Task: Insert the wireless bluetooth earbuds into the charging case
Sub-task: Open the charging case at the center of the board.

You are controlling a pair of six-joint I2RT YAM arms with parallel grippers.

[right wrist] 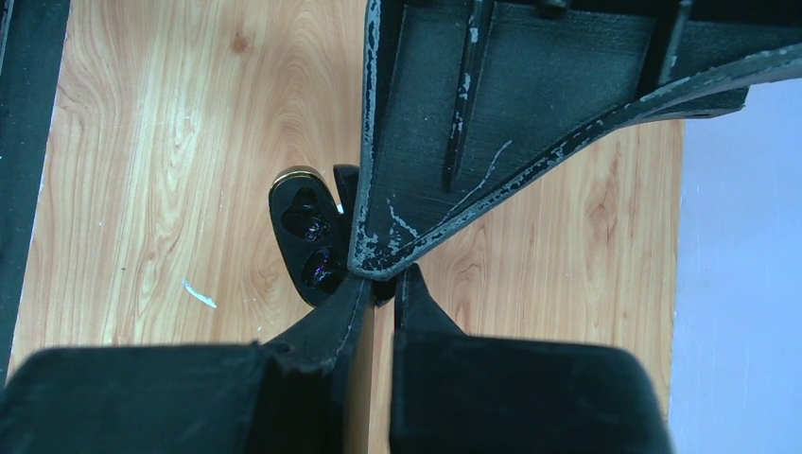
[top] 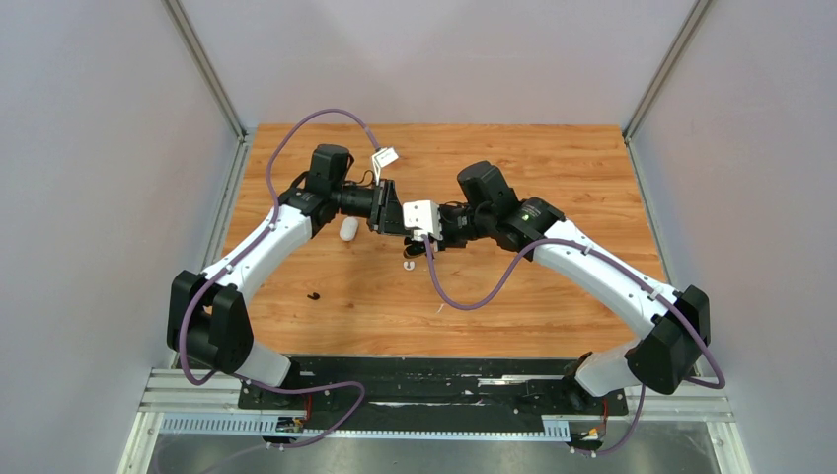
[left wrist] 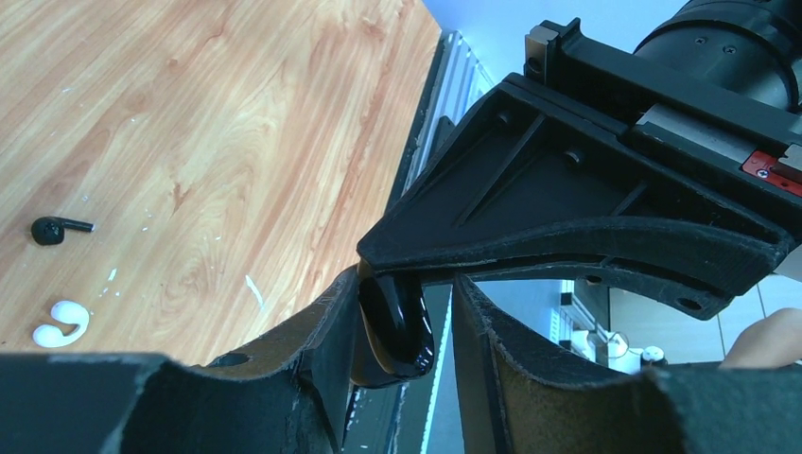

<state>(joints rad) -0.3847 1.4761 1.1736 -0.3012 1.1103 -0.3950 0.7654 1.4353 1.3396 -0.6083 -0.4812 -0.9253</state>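
The black charging case (right wrist: pixel 305 235) hangs open above the table between both grippers, showing two glossy dark wells and a gold rim. My right gripper (right wrist: pixel 383 282) is shut on its lower end. My left gripper (left wrist: pixel 407 288) is part open around its glossy black shell (left wrist: pixel 395 326), with a sliver of light beside the shell. In the top view the left gripper (top: pixel 395 219) and right gripper (top: pixel 431 237) meet tip to tip mid-table. A black earbud (top: pixel 314 295) (left wrist: pixel 57 229) and a white earbud (top: pixel 408 264) (left wrist: pixel 61 323) lie loose on the wood.
A white pebble-shaped case (top: pixel 347 229) lies on the table just under the left arm's wrist. White flecks mark the wood (top: pixel 439 308). Grey walls close in the table on the left, right and back.
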